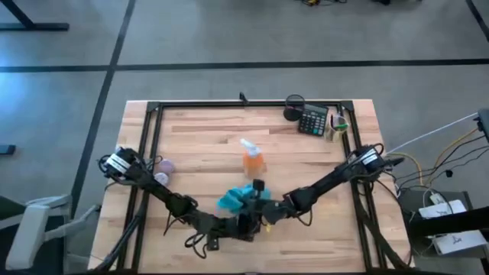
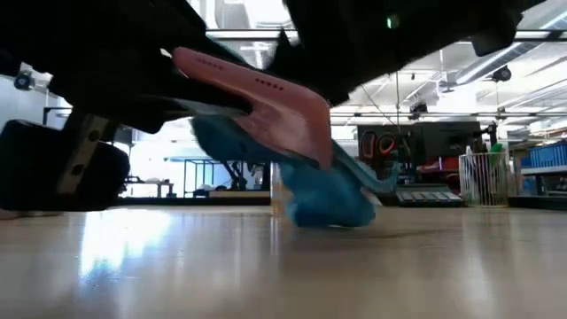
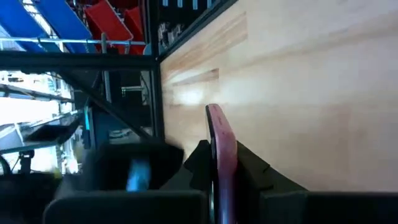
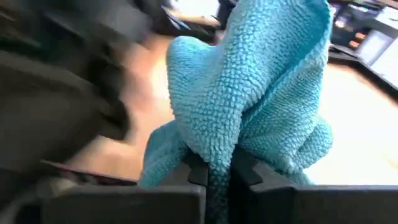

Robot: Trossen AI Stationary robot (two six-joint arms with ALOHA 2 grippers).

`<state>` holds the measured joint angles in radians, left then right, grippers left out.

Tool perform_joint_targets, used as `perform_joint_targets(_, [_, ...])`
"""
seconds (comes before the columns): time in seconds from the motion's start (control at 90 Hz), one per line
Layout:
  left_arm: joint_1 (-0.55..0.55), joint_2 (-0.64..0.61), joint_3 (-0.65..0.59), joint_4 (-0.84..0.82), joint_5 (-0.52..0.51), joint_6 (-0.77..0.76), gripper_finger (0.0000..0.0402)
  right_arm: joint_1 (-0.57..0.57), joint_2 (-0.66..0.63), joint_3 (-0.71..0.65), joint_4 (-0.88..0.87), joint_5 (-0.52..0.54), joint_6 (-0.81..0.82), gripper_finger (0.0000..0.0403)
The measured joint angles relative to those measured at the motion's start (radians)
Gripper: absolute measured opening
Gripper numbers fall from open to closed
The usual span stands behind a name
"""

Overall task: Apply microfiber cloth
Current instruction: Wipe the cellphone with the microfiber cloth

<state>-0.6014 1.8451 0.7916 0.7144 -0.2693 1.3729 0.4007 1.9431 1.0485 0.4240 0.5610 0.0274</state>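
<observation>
Right hand (image 4: 214,171) pinches microfiber cloth (image 4: 261,93).

The high view is evenly lit and fairly soft, with the table (image 1: 206,137) pale and free of hard shadows. In the low view bright ceiling strips and windows behind cast a white sheen on the tabletop — the arms overhead are near-black silhouettes. The left wrist view shows glare on the wood and blown-out windows. In the right wrist view the microfiber cloth (image 4: 261,99) is sharp — the dark shapes beside it are smeared by blur.
</observation>
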Motion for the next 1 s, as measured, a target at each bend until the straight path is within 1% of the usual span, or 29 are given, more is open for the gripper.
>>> perform_joint_targets(0.133, [-0.003,-0.003,-0.001,0.012,-0.001,0.01,0.0009,-0.034,-0.068,-0.051,-0.109,0.029,-0.004,0.0])
perform_joint_targets(0.256, [-0.003,-0.009,-0.001,0.013,-0.002,0.009,0.0009,-0.06,-0.129,-0.088,-0.241,0.067,0.036,0.0])
perform_joint_targets(0.456, [-0.004,-0.011,-0.01,-0.001,-0.017,-0.052,0.0009,-0.055,-0.244,-0.131,-0.37,0.068,0.11,0.0])
perform_joint_targets(0.556, [0.002,-0.011,-0.023,-0.001,-0.035,-0.13,0.0009,-0.032,-0.297,-0.132,-0.426,0.075,0.14,0.0])
perform_joint_targets(0.644, [0.014,-0.016,-0.036,-0.005,-0.065,-0.208,0.0009,-0.009,-0.331,-0.134,-0.511,0.079,0.177,0.0])
perform_joint_targets(0.8, [0.041,-0.061,-0.059,0.0,-0.088,-0.371,0.0009,0.03,-0.377,-0.134,-0.646,0.104,0.284,0.0])
perform_joint_targets(0.911, [0.08,-0.121,-0.082,-0.002,-0.086,-0.501,0.0009,0.052,-0.378,-0.137,-0.665,0.096,0.348,0.0])
perform_joint_targets(1.0, [0.125,-0.185,-0.103,-0.003,-0.083,-0.644,0.0009,0.062,-0.359,-0.138,-0.646,0.096,0.396,0.0])
